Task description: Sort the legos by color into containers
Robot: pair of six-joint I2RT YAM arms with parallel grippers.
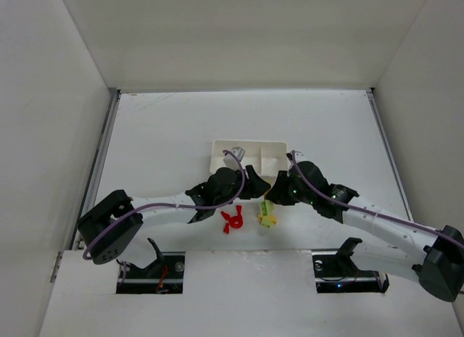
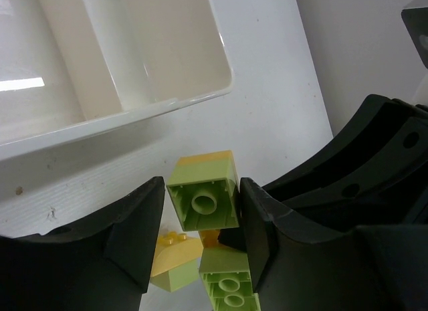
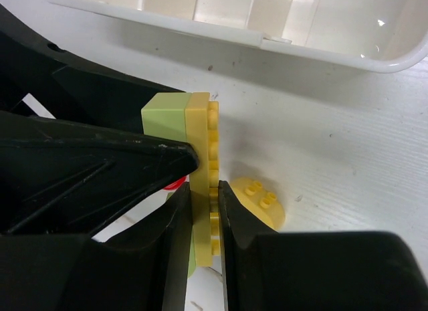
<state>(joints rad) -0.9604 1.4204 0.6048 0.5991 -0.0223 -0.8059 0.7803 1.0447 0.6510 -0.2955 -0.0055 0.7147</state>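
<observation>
**Two holds on one stuck pair, by the tray (image 1: 250,142)**

Pinches the yellow brick (image 3: 200,144) in the right gripper (image 3: 204,217), jaws almost shut. Brackets the green brick (image 2: 200,190) joined to it with the left gripper (image 2: 202,214), jaws partly apart, close on both sides; cannot tell whether both press. Holds the pair just off the tray's near rim, near the desk's (image 1: 159,134) middle.

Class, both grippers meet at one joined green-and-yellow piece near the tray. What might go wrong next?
1. The right gripper pinches only the thin edge of the yellow brick; a pull may make it slip out.
2. The light green brick sits between the fingers of the left gripper, stuck to the yellow one; if they part suddenly, either could fly past the tray.
</observation>
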